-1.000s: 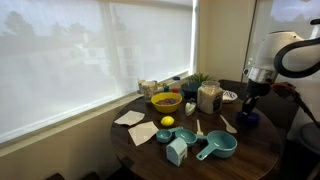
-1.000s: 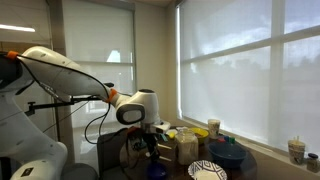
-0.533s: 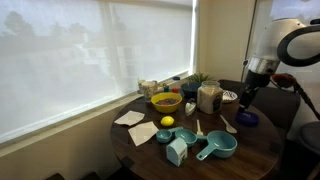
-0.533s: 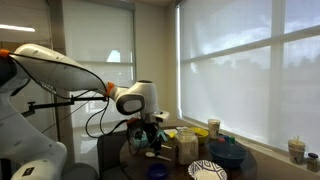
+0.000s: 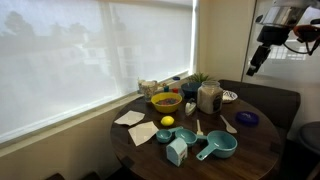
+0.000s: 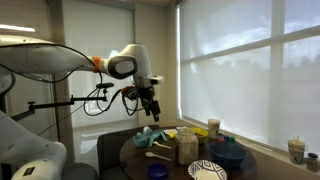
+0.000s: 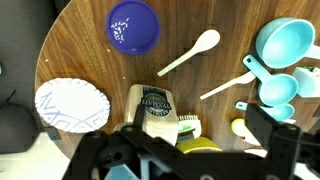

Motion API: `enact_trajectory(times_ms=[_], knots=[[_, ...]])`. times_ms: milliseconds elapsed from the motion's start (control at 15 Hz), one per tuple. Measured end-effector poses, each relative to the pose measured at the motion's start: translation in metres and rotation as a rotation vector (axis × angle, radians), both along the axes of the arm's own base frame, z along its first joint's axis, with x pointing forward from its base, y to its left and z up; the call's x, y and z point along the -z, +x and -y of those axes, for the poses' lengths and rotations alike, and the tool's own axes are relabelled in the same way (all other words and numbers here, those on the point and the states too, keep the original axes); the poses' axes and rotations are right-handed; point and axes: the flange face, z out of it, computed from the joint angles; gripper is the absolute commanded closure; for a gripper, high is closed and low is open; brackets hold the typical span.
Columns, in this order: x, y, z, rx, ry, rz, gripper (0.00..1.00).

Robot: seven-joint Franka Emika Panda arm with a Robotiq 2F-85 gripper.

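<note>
One arm (image 5: 285, 15) high above table (image 5: 256, 146), end effector (image 5: 251, 69) downward.

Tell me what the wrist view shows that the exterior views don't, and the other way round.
Only the wrist view: the print on the label on the side of the jar. Only the exterior views: the arm, the window blinds, the napkins, and how high the gripper hangs above the table. Both: the purple bowl, white spoon and teal measuring cups.
</note>
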Motion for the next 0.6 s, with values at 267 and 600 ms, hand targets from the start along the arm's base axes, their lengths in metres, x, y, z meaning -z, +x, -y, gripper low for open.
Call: enact_trajectory(times_ms=[267, 600], knots=[[-0.046, -0.007, 0.009, 0.013, -0.05, 0.016, 0.0], [-0.073, -0.012, 0.02, 0.037, -0.054, 0.009, 0.0]])
